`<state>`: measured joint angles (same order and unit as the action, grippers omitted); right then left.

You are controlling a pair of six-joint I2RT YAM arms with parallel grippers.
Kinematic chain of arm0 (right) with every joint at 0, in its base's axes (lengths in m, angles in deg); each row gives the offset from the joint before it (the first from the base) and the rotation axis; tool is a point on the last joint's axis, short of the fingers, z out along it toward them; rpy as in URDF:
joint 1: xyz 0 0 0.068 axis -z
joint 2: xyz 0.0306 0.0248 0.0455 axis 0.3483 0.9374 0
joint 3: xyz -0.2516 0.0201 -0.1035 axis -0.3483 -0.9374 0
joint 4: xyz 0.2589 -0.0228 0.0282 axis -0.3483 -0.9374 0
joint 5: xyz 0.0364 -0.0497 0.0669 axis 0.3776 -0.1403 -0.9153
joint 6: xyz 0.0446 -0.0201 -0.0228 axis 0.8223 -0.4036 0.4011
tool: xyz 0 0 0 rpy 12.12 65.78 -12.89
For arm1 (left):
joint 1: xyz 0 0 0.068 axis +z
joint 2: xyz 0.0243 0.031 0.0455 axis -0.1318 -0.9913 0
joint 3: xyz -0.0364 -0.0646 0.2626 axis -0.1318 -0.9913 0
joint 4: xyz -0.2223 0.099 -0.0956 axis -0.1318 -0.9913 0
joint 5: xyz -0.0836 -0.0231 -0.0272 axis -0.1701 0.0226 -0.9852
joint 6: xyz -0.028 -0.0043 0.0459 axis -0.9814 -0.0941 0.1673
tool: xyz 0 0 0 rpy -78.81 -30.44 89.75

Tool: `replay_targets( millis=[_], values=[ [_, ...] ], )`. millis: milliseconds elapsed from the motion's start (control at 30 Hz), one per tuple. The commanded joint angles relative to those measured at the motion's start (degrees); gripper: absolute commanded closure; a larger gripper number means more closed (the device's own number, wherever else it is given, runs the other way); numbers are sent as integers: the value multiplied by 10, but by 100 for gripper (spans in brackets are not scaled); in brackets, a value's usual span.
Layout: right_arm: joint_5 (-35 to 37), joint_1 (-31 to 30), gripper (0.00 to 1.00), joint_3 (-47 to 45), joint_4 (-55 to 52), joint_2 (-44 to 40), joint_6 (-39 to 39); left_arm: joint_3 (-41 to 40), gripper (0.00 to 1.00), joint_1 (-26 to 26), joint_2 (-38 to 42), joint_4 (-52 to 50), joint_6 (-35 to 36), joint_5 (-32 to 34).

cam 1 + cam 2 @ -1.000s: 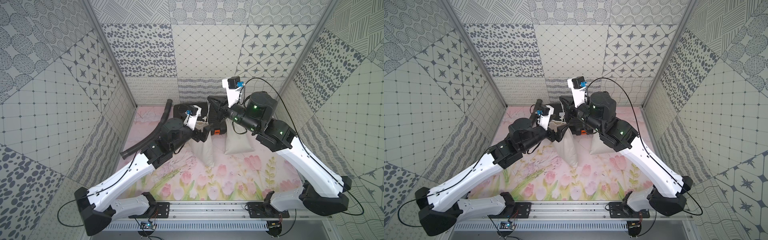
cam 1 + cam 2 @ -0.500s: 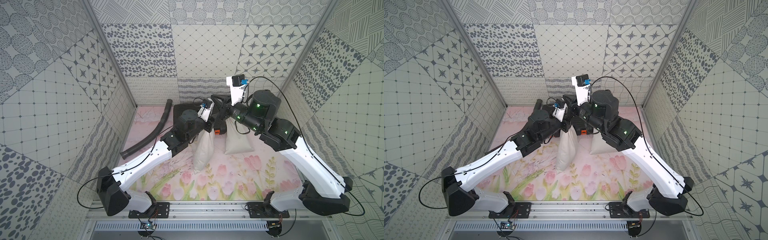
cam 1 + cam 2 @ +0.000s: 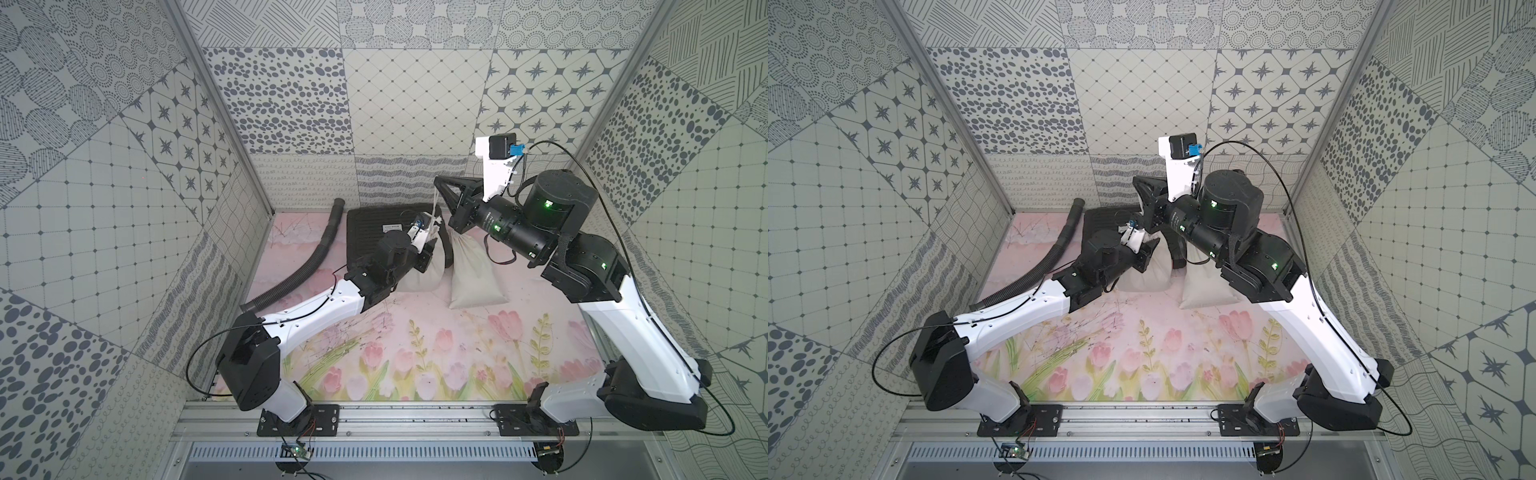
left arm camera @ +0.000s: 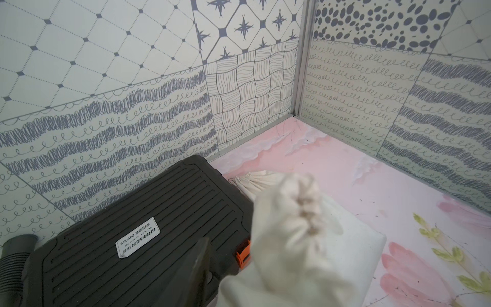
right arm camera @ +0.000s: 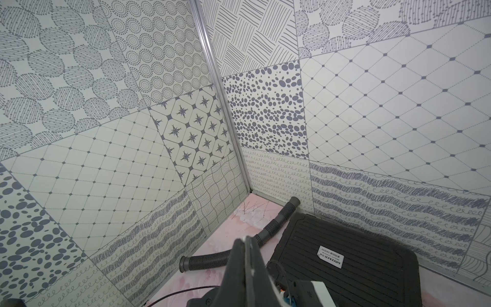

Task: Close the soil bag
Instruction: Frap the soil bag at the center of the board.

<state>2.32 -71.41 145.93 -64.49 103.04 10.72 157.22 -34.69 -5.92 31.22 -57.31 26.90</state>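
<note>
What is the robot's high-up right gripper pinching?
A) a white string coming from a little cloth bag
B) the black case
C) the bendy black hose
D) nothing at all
A: in a top view the right gripper is shut on a thin white drawstring that runs straight down to the soil bag on the table.

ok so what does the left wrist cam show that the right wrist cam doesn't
Only the left wrist view: the soil bag with its mouth gathered, a second bag lying behind it, and an orange latch. Only the right wrist view: the right gripper shut, plus the hose at full length. Both: the black case with its white label, one hose end and the pink floor.
</note>
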Motion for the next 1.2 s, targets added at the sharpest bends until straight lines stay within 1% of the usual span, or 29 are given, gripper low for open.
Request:
replay_targets(
  millis=[0, 67, 100, 133, 267, 467, 500, 567, 633, 667, 767, 800, 833, 867, 933, 1033, 1167],
  values=[
    [-3, -5, 100, 53, 143, -23, 11, -13, 64, 22, -22, -13, -26, 28],
    [1, -5, 100, 55, 142, -24, 9, -18, 81, 34, -24, -14, -44, 12],
    [3, -5, 100, 55, 139, -24, 8, -20, 94, 38, -24, -15, -52, 1],
    [6, -4, 100, 46, 138, -27, 10, -22, 100, 42, -26, -15, -58, -8],
    [-2, -5, 100, 46, 149, -27, 22, -23, 100, 45, -32, -23, -57, -39],
    [-4, -4, 100, 81, 157, -14, 17, -38, 100, 45, -38, -37, -67, -74],
    [-10, -1, 100, 80, 155, -13, 19, -43, 95, 46, -33, -36, -70, -85],
    [-22, 9, 100, 67, 145, -12, 31, -55, 65, 46, -12, -33, -76, -115],
    [-29, 19, 100, 44, 143, -17, 41, -73, 46, 46, 26, -28, -81, -133],
    [-27, 23, 100, 33, 144, -20, 43, -85, 40, 47, 51, -26, -84, -139],
    [-29, 41, 100, 7, 144, -25, 56, -113, 15, 48, 122, -24, -84, -154],
    [-33, 45, 100, 2, 144, -24, 62, -119, 9, 49, 143, -27, -84, -157],
    [-37, 49, 100, -1, 143, -23, 68, -121, 5, 50, 163, -29, -85, -158],
    [-40, 49, 100, -1, 143, -20, 72, -118, 4, 49, 178, -29, -86, -158],
    [-48, 50, 100, 4, 144, -13, 82, -101, 7, 49, 194, -26, -93, -151],
    [-52, 49, 100, 12, 143, -6, 91, -56, 11, 50, 186, -15, -107, -146],
    [-64, 49, 100, 19, 140, 0, 104, -5, 12, 49, 151, 6, -121, -168]
  ],
)
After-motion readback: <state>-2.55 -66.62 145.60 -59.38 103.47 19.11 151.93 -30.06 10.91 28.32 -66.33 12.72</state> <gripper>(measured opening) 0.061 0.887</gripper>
